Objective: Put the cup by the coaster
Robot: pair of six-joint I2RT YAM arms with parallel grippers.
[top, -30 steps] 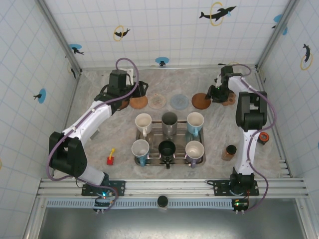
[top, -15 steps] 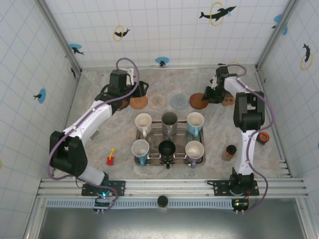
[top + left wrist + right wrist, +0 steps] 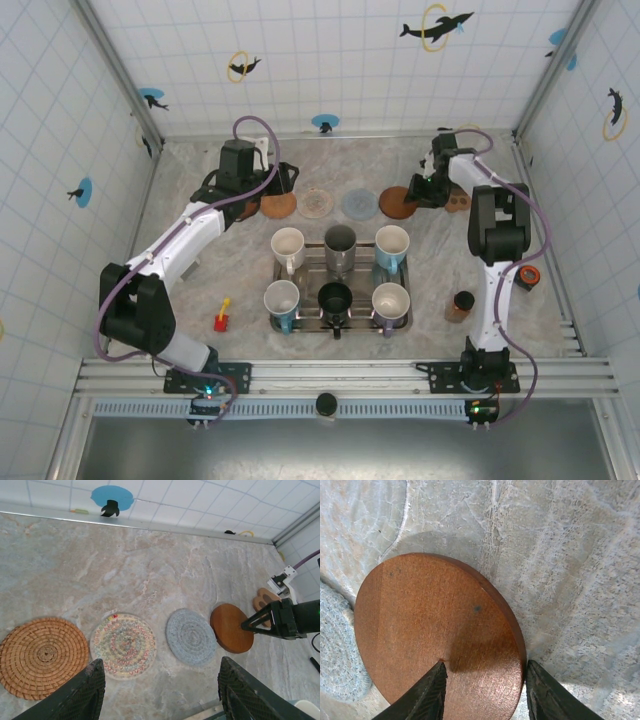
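Cups stand together on the metal tray (image 3: 313, 265) in the middle of the table (image 3: 440, 260), six in two rows of three: a white cup (image 3: 288, 243), a steel cup (image 3: 340, 243) and a blue-sided cup (image 3: 392, 242) in the far row, with a black cup (image 3: 335, 297) between two pale ones in the near row. All of them are well apart from both pincers.

Beyond the tray four coasters lie in a row: a woven brown coaster (image 3: 41, 656), a braided many-coloured coaster (image 3: 123, 644), a grey-blue coaster (image 3: 191, 636) and a wooden coaster (image 3: 435, 630).

The right pincer (image 3: 485, 669) is drawn narrow on the rim of the wooden coaster, one finger over its top face and the other against its edge. In the left wrist view that coaster lies flat, its right side at the pincer.

The left pincer (image 3: 160, 695) hangs above the braided coaster with its fingers (image 3: 85, 692) spread wide and nothing between them.

A small brown jar (image 3: 460, 305) stands on the table right of the tray, and a red and yellow toy (image 3: 222, 318) lies to the left.
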